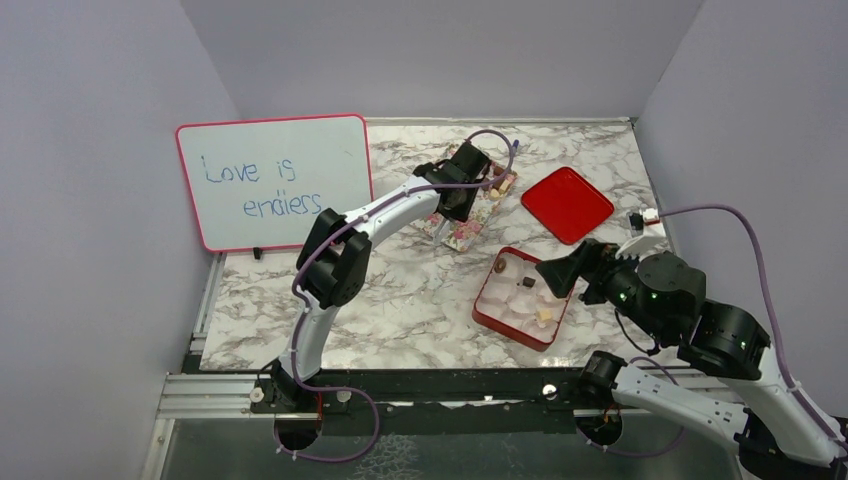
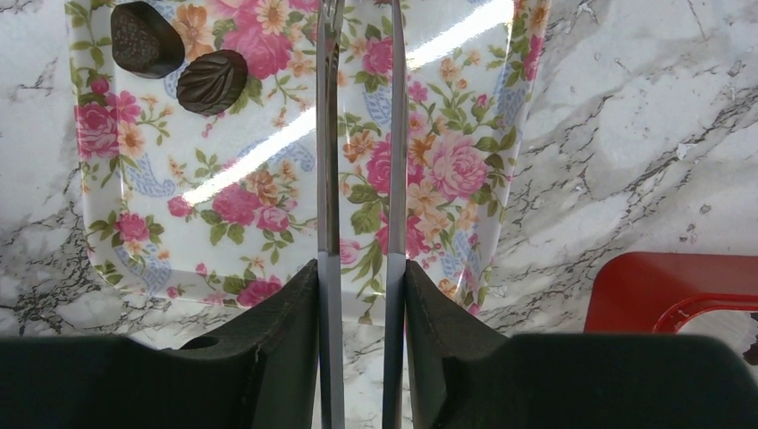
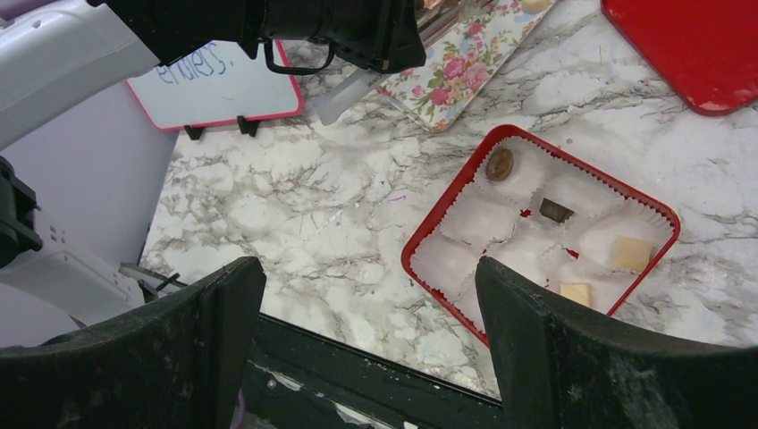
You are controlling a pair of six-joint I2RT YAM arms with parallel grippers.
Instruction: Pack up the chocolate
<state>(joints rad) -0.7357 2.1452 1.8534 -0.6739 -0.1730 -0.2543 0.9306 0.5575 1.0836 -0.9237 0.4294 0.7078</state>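
Note:
The chocolate is in two places. Two dark brown pieces (image 2: 143, 40) (image 2: 212, 80) lie on the floral tray (image 2: 223, 179), and cream pieces (image 1: 505, 185) sit at its far end. A round brown one (image 3: 499, 164), a dark square (image 3: 556, 210) and two cream blocks (image 3: 632, 253) rest in paper cups in the red box (image 3: 447, 206). My left gripper (image 2: 362, 9) hovers over the floral tray (image 1: 468, 232); its thin blades stand a narrow gap apart with a piece of chocolate between them. My right gripper (image 3: 371, 273) is wide open and empty, high above the box's right side.
The red lid (image 1: 567, 203) lies behind the box, on the right. A pink-framed whiteboard (image 1: 272, 180) stands at the back left. Walls close in the marble table (image 1: 400, 300) on three sides, and a metal rail runs along its near edge.

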